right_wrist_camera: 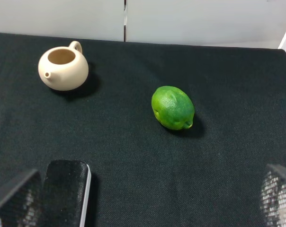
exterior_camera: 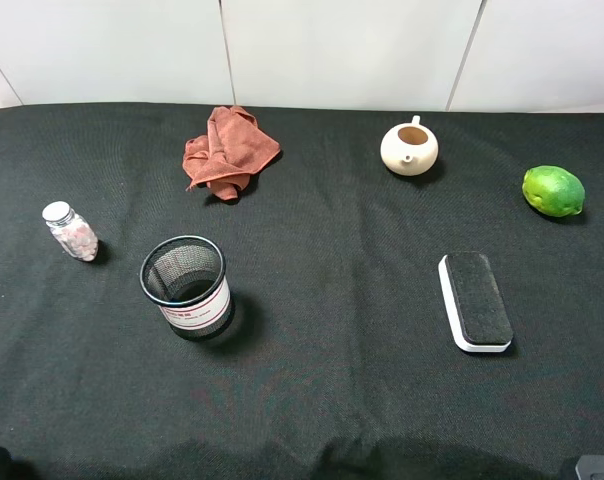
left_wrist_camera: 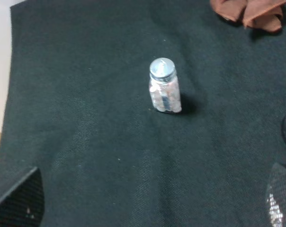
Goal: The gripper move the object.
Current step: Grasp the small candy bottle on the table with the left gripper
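The small clear bottle [exterior_camera: 72, 231] with a silver screw cap and pale pink contents stands upright on the black cloth at the far left. It also shows in the left wrist view [left_wrist_camera: 164, 88], ahead of my left gripper [left_wrist_camera: 150, 203], which is open and empty, with the bottle well clear of its fingertips [left_wrist_camera: 21, 201]. My right gripper [right_wrist_camera: 147, 201] is open and empty, far from the bottle, near the lime and the eraser. In the exterior high view only dark bits of the arms show at the bottom corners.
A black mesh cup [exterior_camera: 185, 285] stands right of the bottle. A rust-red cloth [exterior_camera: 227, 150] lies at the back. A cream teapot [exterior_camera: 409, 148], a green lime [exterior_camera: 553, 190] and a black-and-white eraser [exterior_camera: 475, 300] are on the right half.
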`<move>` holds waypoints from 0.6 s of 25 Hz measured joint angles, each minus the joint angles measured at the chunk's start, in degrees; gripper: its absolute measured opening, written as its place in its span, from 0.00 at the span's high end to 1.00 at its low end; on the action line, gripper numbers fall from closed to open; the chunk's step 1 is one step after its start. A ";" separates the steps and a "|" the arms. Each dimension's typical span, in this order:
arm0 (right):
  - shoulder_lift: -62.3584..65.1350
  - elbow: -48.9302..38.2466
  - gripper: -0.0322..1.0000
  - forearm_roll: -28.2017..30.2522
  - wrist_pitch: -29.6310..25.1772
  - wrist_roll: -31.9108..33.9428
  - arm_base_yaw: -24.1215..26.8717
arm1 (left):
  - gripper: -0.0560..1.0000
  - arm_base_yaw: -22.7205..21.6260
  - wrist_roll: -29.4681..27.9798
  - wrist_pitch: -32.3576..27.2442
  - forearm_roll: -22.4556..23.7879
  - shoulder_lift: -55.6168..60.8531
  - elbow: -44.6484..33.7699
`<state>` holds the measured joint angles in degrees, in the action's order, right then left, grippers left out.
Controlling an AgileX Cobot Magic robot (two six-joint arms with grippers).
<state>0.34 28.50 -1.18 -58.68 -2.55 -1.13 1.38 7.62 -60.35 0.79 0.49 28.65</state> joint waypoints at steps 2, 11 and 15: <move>0.00 0.00 0.30 0.00 0.00 0.00 0.00 | 0.01 0.00 -0.14 0.20 1.25 -0.12 0.92; 0.00 0.00 0.30 0.00 0.00 0.00 0.00 | 0.01 0.00 -0.25 0.77 3.21 -9.74 6.57; 0.00 0.00 0.30 0.00 0.00 0.00 0.00 | 0.01 0.00 -0.25 0.72 3.31 -16.44 9.42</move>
<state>0.34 28.50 -1.18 -58.68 -2.55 -1.13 1.38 7.37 -59.63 4.11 -15.95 38.06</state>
